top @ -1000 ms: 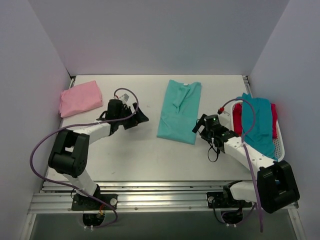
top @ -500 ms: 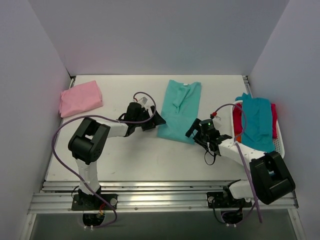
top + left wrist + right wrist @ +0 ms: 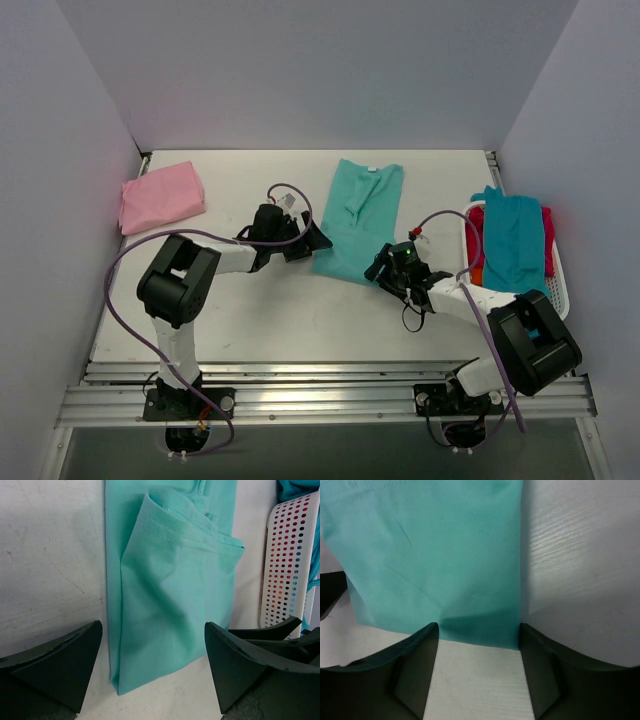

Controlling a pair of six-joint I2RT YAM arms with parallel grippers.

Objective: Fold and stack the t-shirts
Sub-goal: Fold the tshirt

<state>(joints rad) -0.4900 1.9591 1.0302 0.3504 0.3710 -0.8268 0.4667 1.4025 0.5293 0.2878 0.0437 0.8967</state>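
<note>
Pink t-shirt (image 3: 160,196): folded, at the far left corner of the surface (image 3: 270,320), well apart from both arms.
Left gripper (image 3: 310,240): wide and empty, low at the near left corner of the mint t-shirt (image 3: 358,215). In its wrist view the hem lies between the fingers.
Mint t-shirt: mid-surface, folded lengthwise into a strip, collar far, hem near, with a loose sleeve flap on top.
Right gripper (image 3: 383,267): at a middling gap, straddling the near right hem corner; no pinch shows yet.
Basket (image 3: 560,290): right edge, holding a teal-blue t-shirt (image 3: 515,240) over a red t-shirt (image 3: 476,240).
Step in hand, as I judge: take both hem corners to fold hem towards collar.
Doing it well: catch every layer at each corner, grip at matching depth, lift both together, keep the strip taut between them, and lay the hem square on the collar without dragging.
</note>
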